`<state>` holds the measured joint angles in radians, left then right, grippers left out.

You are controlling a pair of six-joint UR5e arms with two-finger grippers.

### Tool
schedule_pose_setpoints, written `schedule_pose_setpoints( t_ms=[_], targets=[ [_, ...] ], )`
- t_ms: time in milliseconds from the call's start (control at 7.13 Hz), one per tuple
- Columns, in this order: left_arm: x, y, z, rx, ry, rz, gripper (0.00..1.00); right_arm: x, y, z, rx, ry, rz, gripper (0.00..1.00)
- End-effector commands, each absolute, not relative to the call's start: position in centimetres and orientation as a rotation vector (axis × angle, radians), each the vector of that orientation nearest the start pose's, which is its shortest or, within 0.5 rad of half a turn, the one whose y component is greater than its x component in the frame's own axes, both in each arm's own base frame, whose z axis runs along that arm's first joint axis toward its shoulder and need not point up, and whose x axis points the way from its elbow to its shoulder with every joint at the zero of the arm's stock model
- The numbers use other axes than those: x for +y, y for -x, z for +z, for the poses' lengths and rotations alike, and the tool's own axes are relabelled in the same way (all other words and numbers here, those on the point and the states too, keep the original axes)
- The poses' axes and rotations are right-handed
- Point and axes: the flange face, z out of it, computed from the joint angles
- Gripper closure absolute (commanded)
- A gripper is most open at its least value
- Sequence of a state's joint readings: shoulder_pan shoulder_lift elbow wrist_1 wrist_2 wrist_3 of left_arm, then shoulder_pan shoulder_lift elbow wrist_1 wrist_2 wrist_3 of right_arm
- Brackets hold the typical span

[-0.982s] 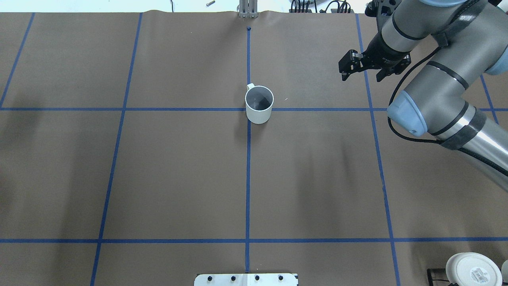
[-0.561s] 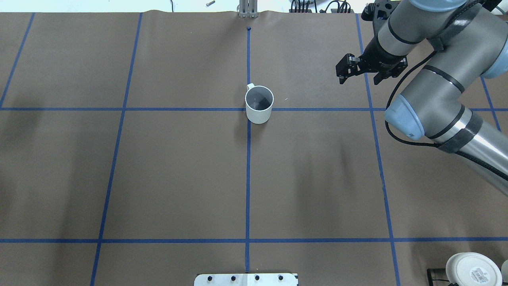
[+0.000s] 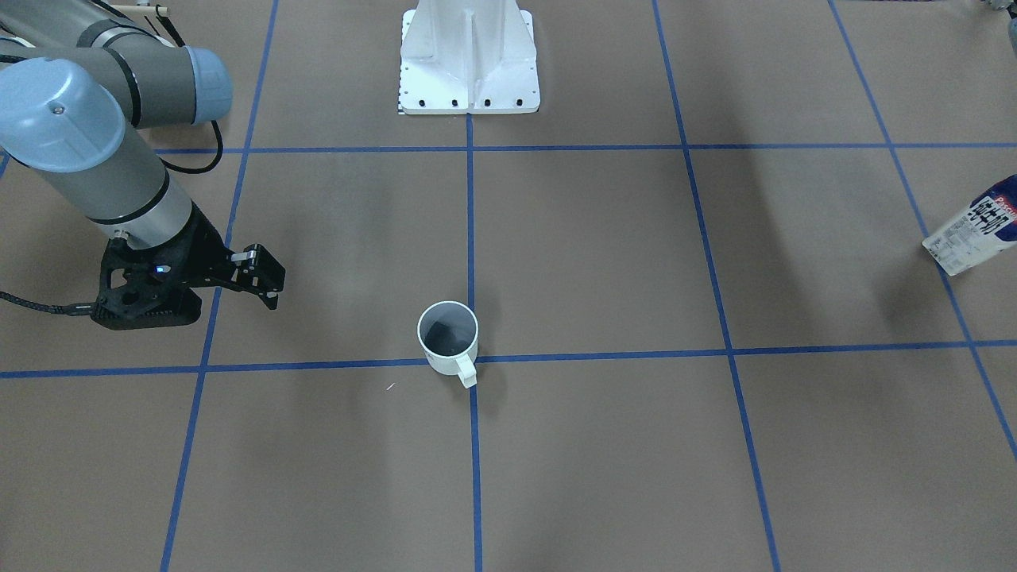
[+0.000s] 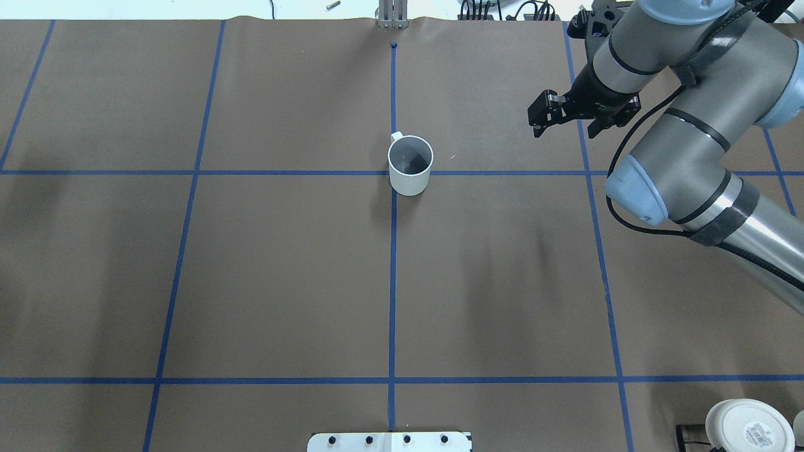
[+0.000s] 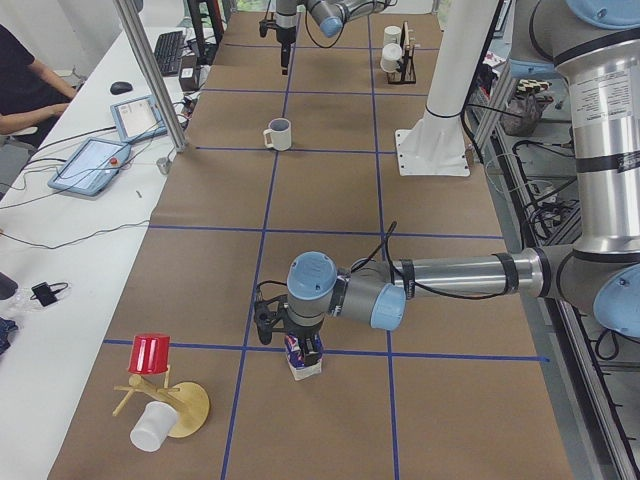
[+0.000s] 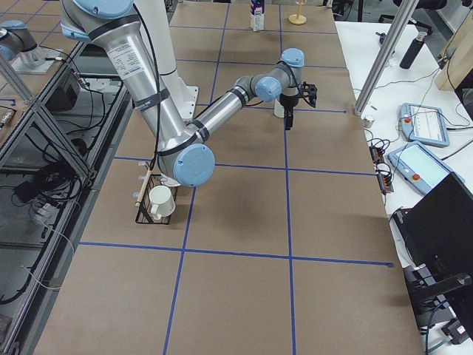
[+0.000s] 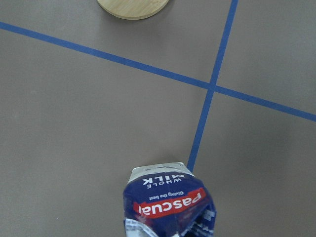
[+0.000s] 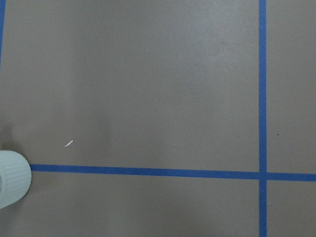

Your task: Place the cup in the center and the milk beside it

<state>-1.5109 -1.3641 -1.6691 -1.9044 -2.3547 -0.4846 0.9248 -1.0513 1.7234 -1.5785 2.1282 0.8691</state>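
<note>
Right gripper (image 4: 565, 127) hangs above the brown table (image 4: 282, 276) with its jaws spread wide and nothing between them, beside a blue tape line (image 4: 593, 207) on the robot's right. Left gripper (image 5: 290, 332) shows only in the side view, where it sits directly over the milk carton (image 5: 304, 362); I cannot tell whether its jaws are closed on the carton or apart. The milk carton is far out at the robot's left end of the table, next to a tape crossing, and in the left wrist view its red "Pascual" banner sits low near the middle. The white cup (image 4: 410, 169) stands upright on the central tape crossing, handle pointing away from the robot. It is well apart from both grippers, with the right gripper the nearer one.
</note>
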Motion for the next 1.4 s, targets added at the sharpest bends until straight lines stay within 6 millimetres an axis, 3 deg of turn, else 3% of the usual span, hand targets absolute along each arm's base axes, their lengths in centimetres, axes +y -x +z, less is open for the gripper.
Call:
schedule_pose_setpoints(
  t_ms=[0,421,701,841,1122,1262],
  targets=[
    [-41.8,3.0,67.9,0.807,0.031,-0.300,0.00,-56.6,32.7,29.2,-0.831,-0.104,0.024,0.00],
    [-41.7,2.1,68.5,0.804,0.047,-0.282,0.00,-56.4,33.0,29.3,-0.828,-0.103,0.021,0.00],
    [-41.9,1.8,68.2,0.810,0.015,-0.251,0.08,-56.4,32.9,29.1,-0.833,-0.105,0.017,0.00],
    [-41.8,1.8,68.4,0.811,0.016,-0.250,0.19,-56.3,32.9,29.1,-0.832,-0.107,0.016,0.00],
    [-41.9,1.7,68.4,0.810,0.016,-0.249,0.57,-56.3,32.9,29.1,-0.832,-0.108,0.015,0.00],
    [-42.0,1.8,68.1,0.812,0.004,-0.240,0.68,-56.3,32.9,29.0,-0.833,-0.109,0.015,0.00]
  ],
)
